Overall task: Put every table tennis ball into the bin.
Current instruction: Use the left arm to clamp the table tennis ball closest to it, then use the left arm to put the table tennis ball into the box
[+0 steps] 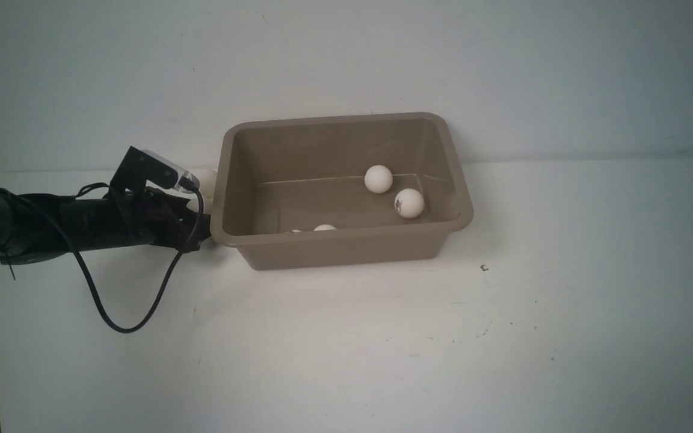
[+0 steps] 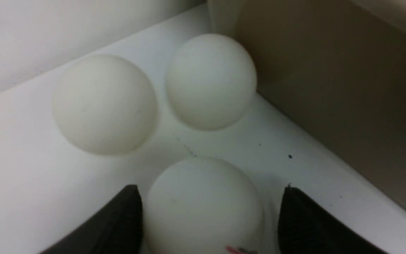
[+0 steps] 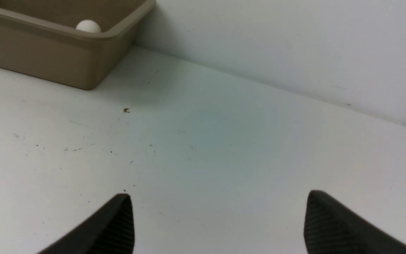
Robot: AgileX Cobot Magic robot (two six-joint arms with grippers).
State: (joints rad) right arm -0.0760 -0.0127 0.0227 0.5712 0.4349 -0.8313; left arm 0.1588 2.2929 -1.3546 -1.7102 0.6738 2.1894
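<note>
White tabletop [image 1: 346, 361] below a pale wall [image 1: 346, 60], seen from the front. Taupe bin [image 1: 346, 251] toward the back, with four table tennis balls [image 1: 378, 179] inside: two near its right end, two barely peeking over the near rim. Left arm [image 1: 82, 225] stretched low along the table, left gripper [image 1: 197, 224] right up against the bin's left outer wall. More white balls outside the bin just beside that wall, half hidden behind the wrist camera [image 1: 154, 168].

From the left wrist: three loose balls on the table beside the bin [image 2: 347, 106]. Nearest ball [image 2: 203, 208] between the dark fingers [image 2: 125, 222], jaws apart around it. One finger about touching, a sliver of table visible at the other, so apparently not clamped. Two farther balls [image 2: 104, 104] straight ahead, one of them close against the bin's corner, contact not clear. Round, so no long axis to line up with. Bin immediately to one side of the jaws, rim above ball height.

From the right wrist: right gripper [image 3: 220, 197] spread wide over bare table, nothing between. Bin [image 3: 65, 60] well away from it, one ball just visible over the rim.

Clearly favours the left arm, already astride its ball. Probably calls for closing, then lifting up and sideways over the rim.
</note>
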